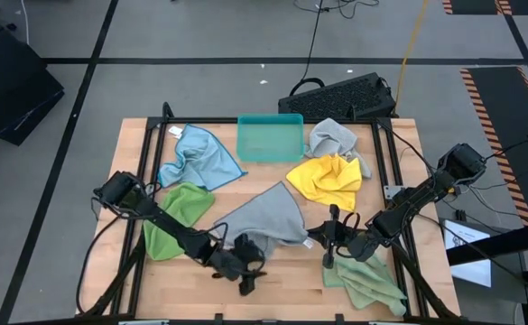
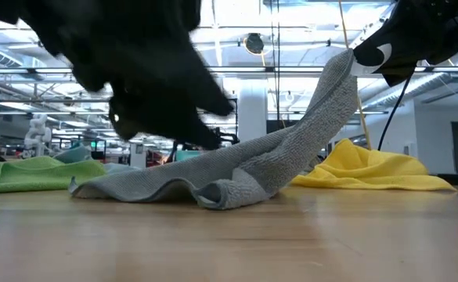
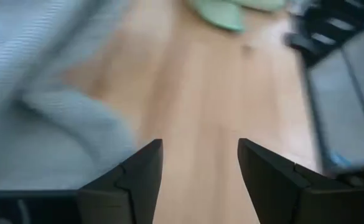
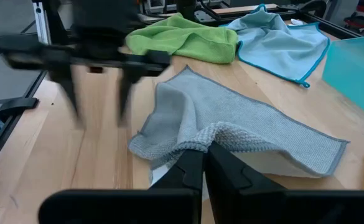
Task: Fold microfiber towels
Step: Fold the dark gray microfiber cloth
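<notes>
My right claw (image 4: 203, 163) is clamped on a corner of the grey towel (image 1: 265, 219) and holds that corner off the wooden surface (image 1: 286, 273), the cloth sloping down from it to a rumpled fold that lies flat. My left claw (image 1: 245, 271) hangs over the near edge of the same towel, fingers (image 3: 138, 180) apart with bare wood between them. A green towel (image 1: 175, 217) lies by my left arm, another green one (image 1: 367, 282) beneath my right, the yellow towel (image 1: 328, 181) beyond, the light blue towel (image 1: 196, 158) by the teal tray (image 1: 270, 137)
</notes>
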Controlling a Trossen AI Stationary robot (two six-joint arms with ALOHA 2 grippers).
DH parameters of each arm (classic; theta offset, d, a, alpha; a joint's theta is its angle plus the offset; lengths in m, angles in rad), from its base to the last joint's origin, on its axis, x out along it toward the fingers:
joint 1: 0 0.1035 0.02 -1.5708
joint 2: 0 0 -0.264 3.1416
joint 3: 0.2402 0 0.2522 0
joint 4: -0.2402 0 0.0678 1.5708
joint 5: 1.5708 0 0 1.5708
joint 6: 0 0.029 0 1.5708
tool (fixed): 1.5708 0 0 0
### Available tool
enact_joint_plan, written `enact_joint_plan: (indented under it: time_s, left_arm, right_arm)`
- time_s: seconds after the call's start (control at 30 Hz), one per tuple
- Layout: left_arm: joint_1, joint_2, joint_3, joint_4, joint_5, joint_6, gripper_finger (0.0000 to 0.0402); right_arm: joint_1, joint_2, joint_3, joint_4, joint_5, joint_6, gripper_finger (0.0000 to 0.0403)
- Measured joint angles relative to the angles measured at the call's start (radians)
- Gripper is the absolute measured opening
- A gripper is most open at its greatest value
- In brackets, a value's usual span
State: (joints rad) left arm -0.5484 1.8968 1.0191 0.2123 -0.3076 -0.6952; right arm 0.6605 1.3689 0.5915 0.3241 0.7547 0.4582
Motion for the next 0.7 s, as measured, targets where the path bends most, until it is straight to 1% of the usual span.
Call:
enact_joint_plan:
  time_s: [0.07, 0.13, 0.23, 0.33, 0.5, 0.6, 0.67, 0.7]
  left_arm:
    - [-0.015, -0.022, -0.001, -0.001, 0.003, 0.014, 0.0211]
    - [-0.020, -0.043, 0.000, -0.003, -0.002, -0.004, 0.0211]
    - [-0.032, -0.069, 0.000, -0.050, -0.050, -0.055, 0.0212]
    - [-0.033, -0.067, 0.000, -0.090, -0.133, -0.113, 0.0212]
    - [-0.013, -0.017, -0.001, -0.094, -0.141, -0.143, 0.0212]
    - [-0.009, 0.007, -0.001, -0.086, -0.134, -0.076, 0.0219]
    - [-0.017, 0.020, -0.001, -0.086, -0.142, 0.040, 0.0227]
    - [-0.027, 0.023, -0.001, -0.088, -0.168, 0.110, 0.0229]
  right_arm:
    - [0.000, 0.000, 0.000, 0.000, 0.000, -0.001, 0.0004]
    - [0.000, 0.000, 0.000, 0.000, 0.000, -0.001, 0.0004]
    - [0.000, 0.000, 0.000, 0.000, 0.000, 0.000, 0.0004]
    - [0.000, 0.000, 0.000, 0.003, 0.000, 0.001, 0.0004]
    - [0.000, 0.000, 0.000, 0.005, 0.000, 0.001, 0.0004]
    - [0.000, 0.000, 0.000, 0.005, 0.000, 0.001, 0.0004]
    - [0.000, 0.000, 0.000, 0.005, 0.000, 0.001, 0.0004]
    - [0.000, 0.000, 0.000, 0.004, 0.000, 0.000, 0.0004]
